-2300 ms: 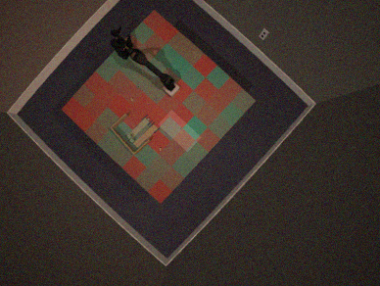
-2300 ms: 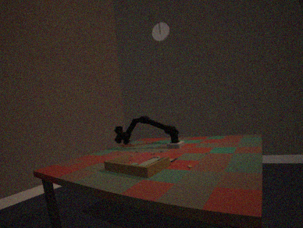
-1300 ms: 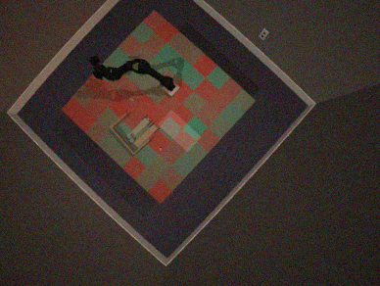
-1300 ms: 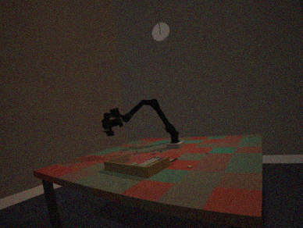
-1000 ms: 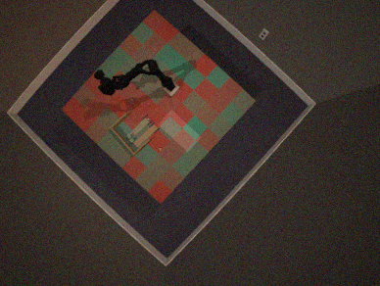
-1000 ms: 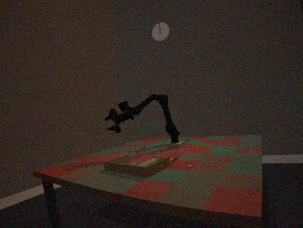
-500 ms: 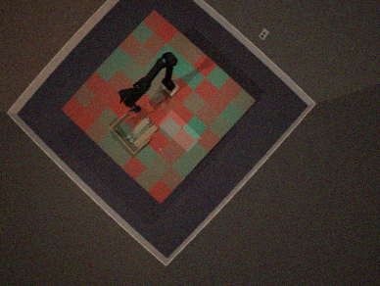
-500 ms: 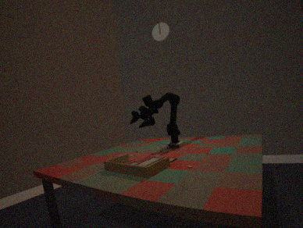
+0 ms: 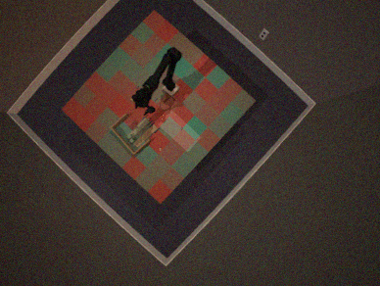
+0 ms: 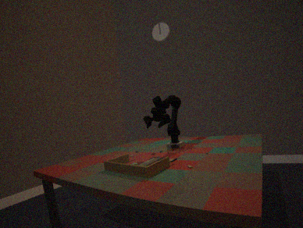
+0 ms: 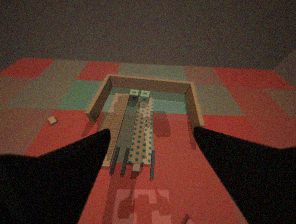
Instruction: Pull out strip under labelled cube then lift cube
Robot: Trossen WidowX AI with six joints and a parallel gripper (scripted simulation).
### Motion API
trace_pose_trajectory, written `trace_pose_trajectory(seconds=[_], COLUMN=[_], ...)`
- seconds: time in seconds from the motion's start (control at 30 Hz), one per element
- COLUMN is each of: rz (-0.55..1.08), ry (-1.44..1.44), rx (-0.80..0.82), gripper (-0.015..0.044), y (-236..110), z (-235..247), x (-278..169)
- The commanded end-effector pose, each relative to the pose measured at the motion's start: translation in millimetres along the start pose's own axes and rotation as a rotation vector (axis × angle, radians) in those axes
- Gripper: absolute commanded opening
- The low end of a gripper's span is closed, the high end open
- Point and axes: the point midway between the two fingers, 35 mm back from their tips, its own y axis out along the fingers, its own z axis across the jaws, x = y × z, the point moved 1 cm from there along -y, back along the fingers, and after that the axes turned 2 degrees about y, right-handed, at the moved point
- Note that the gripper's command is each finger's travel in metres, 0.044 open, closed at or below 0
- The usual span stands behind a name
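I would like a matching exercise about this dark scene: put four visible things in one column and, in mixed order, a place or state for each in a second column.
Things:
1. black robot pincer
2. shallow tan wooden tray
3. two small pale cubes
4. round pale wall clock

Places or states:
A. high on the wall
B. open, holding nothing
C. at the tray's far wall
D. on the checkered table, holding strips

Pairs: 1-B, 2-D, 3-C, 4-A
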Motion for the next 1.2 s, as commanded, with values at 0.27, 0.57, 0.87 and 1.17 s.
trace_pose_trajectory(seconds=[0.27,0.57,0.87,1.17], rz=[0.006,0.272,0.689,0.947], ry=[0.006,0.016,0.076,0.114], rx=[0.010,-0.003,-0.041,-0.081], gripper=[0.0400,0.0190,0.0000,0.0000], y=[0,43,97,124], z=[2,8,10,11], x=[-2,1,-19,-41])
